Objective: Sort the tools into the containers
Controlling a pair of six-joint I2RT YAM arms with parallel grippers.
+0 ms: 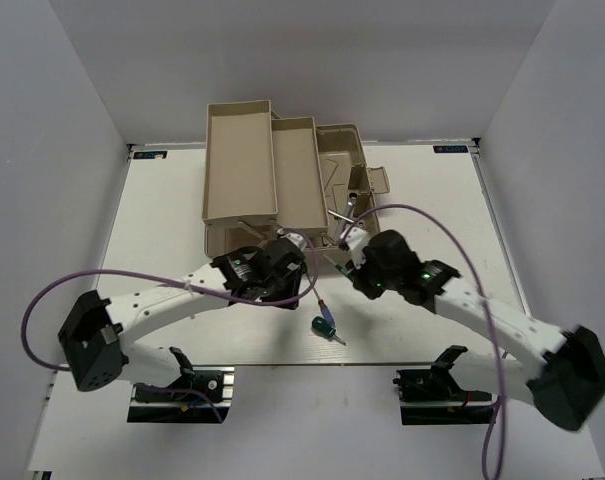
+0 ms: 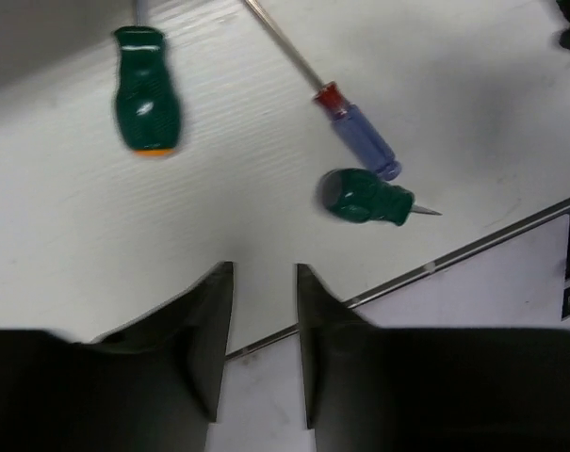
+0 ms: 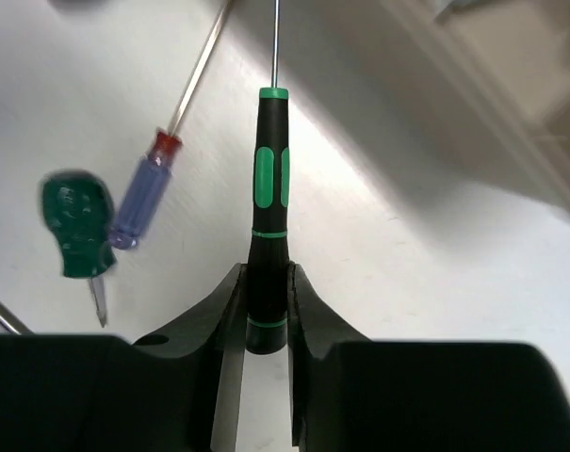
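My right gripper (image 3: pixel 264 273) is shut on the lower handle of a black screwdriver with green bands (image 3: pixel 270 179), held well above the table, shaft pointing ahead. A purple-handled screwdriver (image 3: pixel 143 193) and a stubby green screwdriver (image 3: pixel 75 221) lie to its left. My left gripper (image 2: pixel 264 268) is open and empty above the table. Ahead of it lie a stubby green screwdriver with an orange end (image 2: pixel 145 89), the purple screwdriver (image 2: pixel 360 141) and the other stubby green one (image 2: pixel 365 198). The beige toolbox trays (image 1: pixel 240 165) stand at the back. No wrench shows.
The toolbox's brown lid part (image 1: pixel 344 160) sits right of the trays, and its wall shows in the right wrist view (image 3: pixel 511 94). Both arms (image 1: pixel 282 268) meet just before the toolbox. The table's front edge strip (image 2: pixel 473 247) runs close to the stubby screwdriver (image 1: pixel 325 325).
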